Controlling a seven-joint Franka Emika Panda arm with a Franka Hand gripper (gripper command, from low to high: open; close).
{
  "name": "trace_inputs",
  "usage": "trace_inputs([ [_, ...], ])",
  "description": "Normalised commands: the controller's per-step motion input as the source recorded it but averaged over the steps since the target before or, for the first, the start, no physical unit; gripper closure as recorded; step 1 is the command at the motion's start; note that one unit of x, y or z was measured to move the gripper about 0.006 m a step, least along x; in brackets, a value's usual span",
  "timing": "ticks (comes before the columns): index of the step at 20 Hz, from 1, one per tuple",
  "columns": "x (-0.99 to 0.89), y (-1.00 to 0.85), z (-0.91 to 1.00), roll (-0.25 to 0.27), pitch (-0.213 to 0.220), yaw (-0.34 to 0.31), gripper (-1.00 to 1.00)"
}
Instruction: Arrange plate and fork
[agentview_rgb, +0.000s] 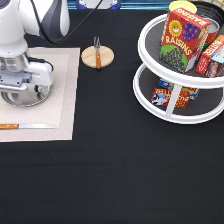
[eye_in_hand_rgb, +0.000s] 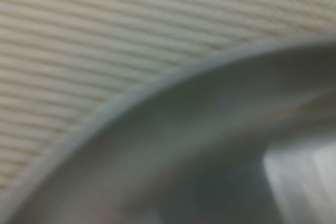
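The shiny silver plate (agentview_rgb: 39, 96) lies on the beige placemat (agentview_rgb: 60, 115) at the exterior view's left. My gripper (agentview_rgb: 22, 89) is down right over the plate and covers most of it. The wrist view shows the plate's rim (eye_in_hand_rgb: 225, 145) very close, lying on the ribbed placemat (eye_in_hand_rgb: 90, 60). The fork (agentview_rgb: 97, 52), with an orange-brown handle and silver tines, lies across a round pale wooden disc (agentview_rgb: 90, 59) on the black table, to the right of the placemat's top corner and apart from the gripper.
A wooden-handled knife (agentview_rgb: 25, 126) lies on the placemat's lower part, below the plate. A white two-tier turntable rack (agentview_rgb: 172, 107) with a raisin box (agentview_rgb: 184, 37) and other packets stands at the exterior view's right.
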Motion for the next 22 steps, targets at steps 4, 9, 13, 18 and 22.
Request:
trace_inputs([
  [4, -0.52, 0.63, 0.65, -0.089, -0.047, 0.108, -1.0],
  [9, -0.83, 0.64, 0.43, -0.08, -0.123, 0.027, -1.0],
  [13, -0.92, 0.62, 0.31, -0.093, -0.141, 0.0, -1.0],
  [18, -0.92, 0.68, 0.1, -0.049, -0.124, 0.0, -1.0],
  [22, -0.77, 0.83, 0.0, -0.052, -0.094, 0.0, -1.0],
])
